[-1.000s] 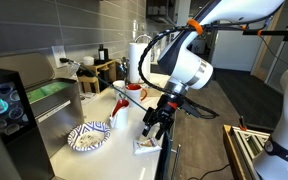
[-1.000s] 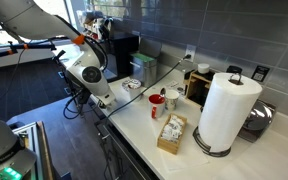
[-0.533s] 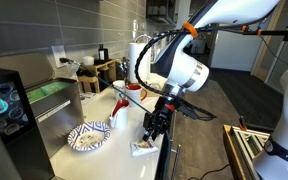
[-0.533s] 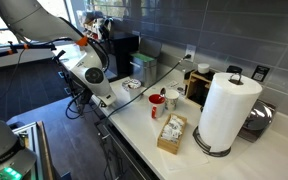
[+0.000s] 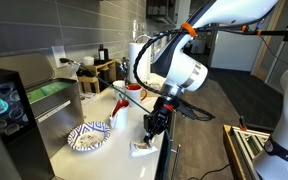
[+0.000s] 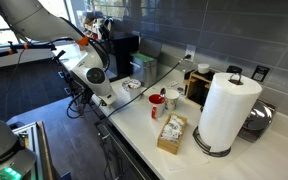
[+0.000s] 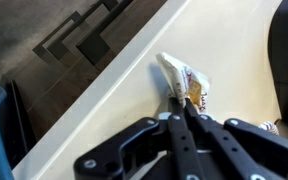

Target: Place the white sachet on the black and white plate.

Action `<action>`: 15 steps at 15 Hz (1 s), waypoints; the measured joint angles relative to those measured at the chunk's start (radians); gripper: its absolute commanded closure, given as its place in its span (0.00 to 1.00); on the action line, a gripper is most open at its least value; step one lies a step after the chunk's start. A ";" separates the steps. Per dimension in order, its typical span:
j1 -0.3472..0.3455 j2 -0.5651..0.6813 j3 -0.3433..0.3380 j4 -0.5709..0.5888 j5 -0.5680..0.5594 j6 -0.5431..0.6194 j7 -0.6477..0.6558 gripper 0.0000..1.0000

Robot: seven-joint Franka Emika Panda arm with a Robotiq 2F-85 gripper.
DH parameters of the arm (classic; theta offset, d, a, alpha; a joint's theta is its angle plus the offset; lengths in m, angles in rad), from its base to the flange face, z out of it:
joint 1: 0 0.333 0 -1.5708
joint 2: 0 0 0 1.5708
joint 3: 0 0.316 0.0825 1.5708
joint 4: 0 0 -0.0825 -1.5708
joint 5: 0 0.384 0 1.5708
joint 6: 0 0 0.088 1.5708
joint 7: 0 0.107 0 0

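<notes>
Looking at the wrist view, the pincer (image 7: 184, 103) is seen with its jaws drawn right together, no real gap left. The near end of the white sachet (image 7: 182, 76) looks to be nipped between the tips. It's a thin pinch on a thin packet, so the hold is judged rather than plainly seen. The sachet's long axis is pointed away from the pincer and slanted a bit, with the far end out over pale bench (image 7: 229, 40).

In an exterior view the sachet (image 5: 143, 148) is found right at the front edge of the bench (image 5: 109, 162), directly under the pincer (image 5: 152, 130). Whether it has been lifted clear or is touching the top can't be told at this size.

What the move hangs on: the black and white plate (image 5: 88, 137) sits near the sachet, off to the picture's left and further in from the edge. So the sachet has to be carried sideways and inward, away from the drop-off.

The surface looks smooth and flat. The strip between sachet and plate isn't blocked by anything. A white cup (image 5: 119, 112) and a red mug (image 5: 134, 95) are stood further back, off that line. The edge is probably the main thing to be minded, since a weak pinch could let the packet be dropped to the floor.
</notes>
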 measured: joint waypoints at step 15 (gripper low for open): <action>-0.006 -0.244 0.004 -0.081 -0.003 -0.012 -0.015 0.99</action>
